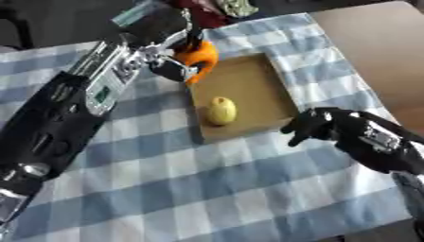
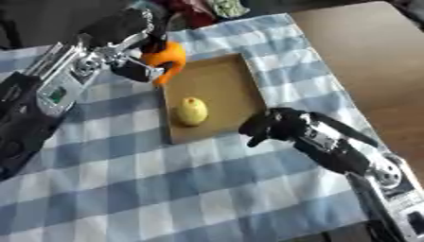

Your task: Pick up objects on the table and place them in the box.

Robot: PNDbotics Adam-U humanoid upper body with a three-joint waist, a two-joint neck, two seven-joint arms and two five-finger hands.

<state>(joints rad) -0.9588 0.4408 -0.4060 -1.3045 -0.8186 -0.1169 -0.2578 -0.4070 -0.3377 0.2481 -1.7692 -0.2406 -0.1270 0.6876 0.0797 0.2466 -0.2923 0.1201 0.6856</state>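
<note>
A shallow brown cardboard box point(image 1: 257, 82) lies on the blue-and-white checked cloth, with a yellow lemon-like fruit point(image 1: 221, 110) inside near its front left. My left hand point(image 1: 170, 42) is at the box's far left corner, fingers curled round an orange fruit point(image 1: 200, 56) held just above the rim. My right hand point(image 1: 311, 125) hovers at the box's front right corner with its fingers curled downward and nothing in them.
Bare brown tabletop point(image 1: 381, 52) lies right of the cloth. A dark red item point(image 1: 198, 12) and a pale greenish one point(image 1: 238, 7) sit beyond the cloth's far edge. My left forearm point(image 1: 75, 108) covers the cloth's left side.
</note>
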